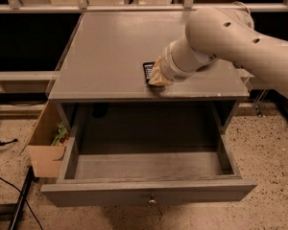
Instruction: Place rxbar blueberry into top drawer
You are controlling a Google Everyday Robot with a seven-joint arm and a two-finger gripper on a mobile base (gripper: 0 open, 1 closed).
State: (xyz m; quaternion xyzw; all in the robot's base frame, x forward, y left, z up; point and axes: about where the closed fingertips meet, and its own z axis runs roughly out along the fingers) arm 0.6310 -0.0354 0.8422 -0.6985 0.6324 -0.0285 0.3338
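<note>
The rxbar blueberry (148, 71) is a small dark flat wrapper lying on the grey cabinet top (110, 56) near its front edge; only its left part shows. My gripper (158, 76) comes down from the right on the white arm and sits right over the bar, covering most of it. The top drawer (149, 188) is pulled fully open below the top, its inside bare, with a small round knob (152, 201) on the front panel.
A brown cardboard box (47, 145) with some items stands on the floor left of the drawer. Black cables (9, 186) lie on the speckled floor at the left. Dark shelving and metal rails run behind the cabinet.
</note>
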